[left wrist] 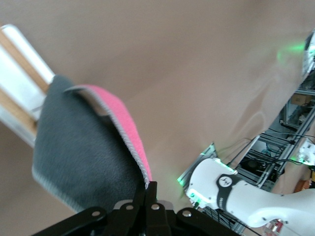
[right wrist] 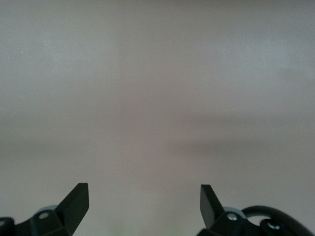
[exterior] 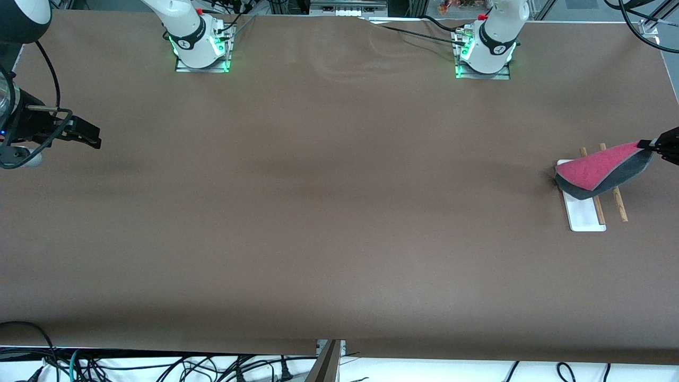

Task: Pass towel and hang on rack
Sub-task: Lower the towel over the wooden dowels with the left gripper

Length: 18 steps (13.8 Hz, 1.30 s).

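One desk under a brown cover fills the front view, and it carries very little. Two arms stand on it, their bases along the top edge of that view. One rack and one towel are the only loose things in sight.

The right arm waits at its own end of the desk. Its right gripper hangs over bare brown cover with its two fingers spread wide apart and nothing between them.

The rack stands toward the left arm's end of the desk. It has one flat white base and two thin wooden rods running side by side; in the front view, the ends of both rods show above and below the towel. In the left wrist view the white base and a stretch of rod show past the hanging cloth.

The towel is over the rack, crossing both rods in the front view. Its pink-red face is turned up and its dark grey face shows along the lower edge. In the left wrist view the grey side fills most of the cloth, with the pink side curling along a light edging. Whether the cloth rests on the rods or hangs just clear of them is hard to judge from here.

The left gripper is over the rack end of the desk, its two fingers pressed together on one corner of the towel.
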Available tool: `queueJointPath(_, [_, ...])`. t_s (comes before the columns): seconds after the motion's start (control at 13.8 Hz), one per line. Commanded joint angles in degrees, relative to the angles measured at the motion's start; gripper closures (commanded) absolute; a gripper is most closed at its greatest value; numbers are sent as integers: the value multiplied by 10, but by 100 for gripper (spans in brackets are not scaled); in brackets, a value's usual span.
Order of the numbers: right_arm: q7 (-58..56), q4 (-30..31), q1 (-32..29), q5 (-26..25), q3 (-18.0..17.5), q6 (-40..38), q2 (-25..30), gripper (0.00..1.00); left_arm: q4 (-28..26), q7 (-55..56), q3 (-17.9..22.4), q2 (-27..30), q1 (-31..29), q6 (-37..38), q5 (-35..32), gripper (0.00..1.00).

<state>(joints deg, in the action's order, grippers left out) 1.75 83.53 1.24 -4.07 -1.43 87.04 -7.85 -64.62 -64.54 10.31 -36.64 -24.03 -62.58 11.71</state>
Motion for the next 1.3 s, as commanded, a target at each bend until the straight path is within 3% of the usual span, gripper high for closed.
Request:
queueJointPath(0.0, [-12, 1, 3, -4, -2, -6, 9, 0, -2, -18, -5, -6, -18, -48, -33, 100])
queueJointPath(0.22, [-10, -1, 1, 5, 1, -1, 0, 0, -2, -26, -5, -29, -61, -73, -42, 100])
queueJointPath(0.87, [-9, -12, 3, 7, -1, 2, -8, 0, -4, -74, -6, -132, -113, -198, -36, 100])
queueJointPath(0.94, [-8, -12, 2, 7, -1, 2, -8, 0, -4, -74, -6, -138, -121, -206, -34, 76])
queueJointPath(1.01, [-9, -12, 1, 7, -1, 3, -8, 0, -4, -74, -6, -138, -121, -206, -21, 1])
queueJointPath(1.23, [-9, -12, 1, 13, -1, 2, -8, 0, -3, -73, -6, -134, -122, -206, -5, 0])
